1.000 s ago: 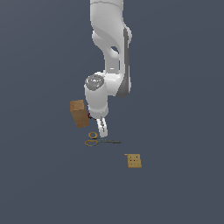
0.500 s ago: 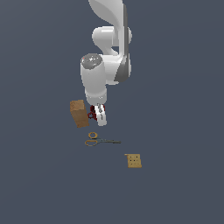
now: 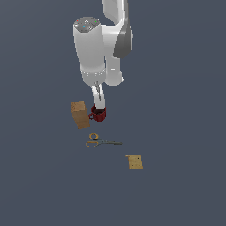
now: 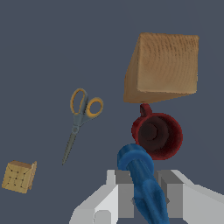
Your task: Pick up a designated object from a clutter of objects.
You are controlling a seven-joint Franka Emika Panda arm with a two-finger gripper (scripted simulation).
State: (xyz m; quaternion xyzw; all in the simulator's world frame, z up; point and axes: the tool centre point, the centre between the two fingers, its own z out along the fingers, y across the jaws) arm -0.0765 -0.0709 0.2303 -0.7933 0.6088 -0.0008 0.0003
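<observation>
My gripper is shut on the long blue piece with a round, wider end, which sticks out between the two pale fingers in the wrist view. In the exterior view the piece can't be made out. The gripper hangs off the floor, just above the red mug. In the wrist view the mug lies just past the blue piece.
A brown box stands right beside the mug, on the exterior view's left. Yellow-handled scissors lie nearer the camera. A tan dotted square lies further to the exterior view's right.
The gripper has risen from floor level beside the scissors and now hangs above the red mug, with the blue piece in it. The arm has swung up and turned.
</observation>
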